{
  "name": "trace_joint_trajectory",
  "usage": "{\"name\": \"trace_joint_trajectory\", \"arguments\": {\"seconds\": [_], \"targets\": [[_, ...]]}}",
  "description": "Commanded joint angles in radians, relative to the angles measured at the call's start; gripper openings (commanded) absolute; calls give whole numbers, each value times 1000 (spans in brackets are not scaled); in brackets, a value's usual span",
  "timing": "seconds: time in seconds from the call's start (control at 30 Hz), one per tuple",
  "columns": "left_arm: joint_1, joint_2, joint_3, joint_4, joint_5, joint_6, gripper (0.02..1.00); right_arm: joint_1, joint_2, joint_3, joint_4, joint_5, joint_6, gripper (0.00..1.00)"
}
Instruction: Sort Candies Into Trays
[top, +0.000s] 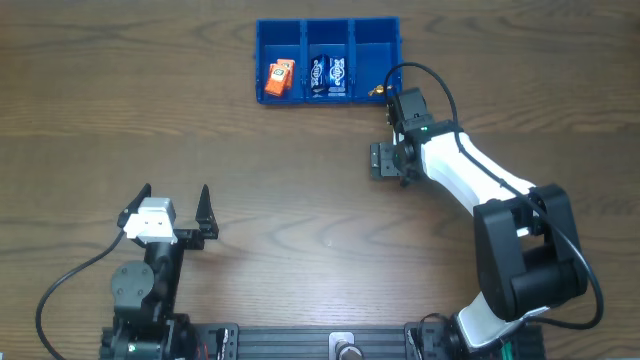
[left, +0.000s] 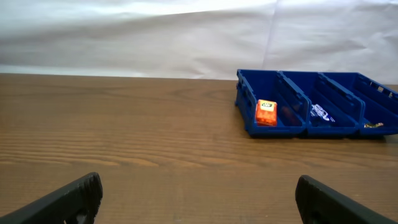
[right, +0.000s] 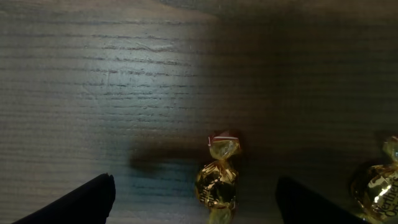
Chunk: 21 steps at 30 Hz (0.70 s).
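**DESK:** What does this one show?

**PHOTOGRAPHER:** A pick in the making. The right gripper is low over the bench, near the right end of the blue tray. Its jaws are spread wide and hold nothing. A gold-wrapped candy lies on the wood between them. A second gold candy sits just beyond one finger.

**DESK:** And the tray?

**PHOTOGRAPHER:** It has three compartments. Seen from above, two orange candies are in the leftmost and blue-wrapped candies are in the middle. One gold piece rests at the near edge of the rightmost. By that pattern, the two loose golds look bound for the right compartment.

**DESK:** The other arm?

**PHOTOGRAPHER:** The left gripper sits near its own base, well apart from the candies and the tray, jaws open and empty.

**DESK:** What comes next, as you read it?

**PHOTOGRAPHER:** Probably a short drop, then a squeeze on the round body rather than the flimsy twisted end. It has to do that without nudging the neighbour, then lift the candy over the tray's front wall.
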Motion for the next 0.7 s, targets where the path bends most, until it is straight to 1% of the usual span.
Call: {"name": "trace_joint_trajectory", "arguments": {"seconds": [0.03,0.17,0.4,0.57,0.7], "targets": [[3,-6,-16,-42,-6,14,998,-3,24,-4,6,22,16,827],[3,-6,-16,-42,-6,14,998,-7,29,-4,6,32,17,798],[3,-6,-16,-42,-6,14,996,-7,41,-4,6,36,17,709],[3,-6,-16,-42,-6,14,998,-7,63,-4,10,37,25,610],[3,-6,-16,-42,-6,14,998,-7,64,-4,13,43,29,485]]}}
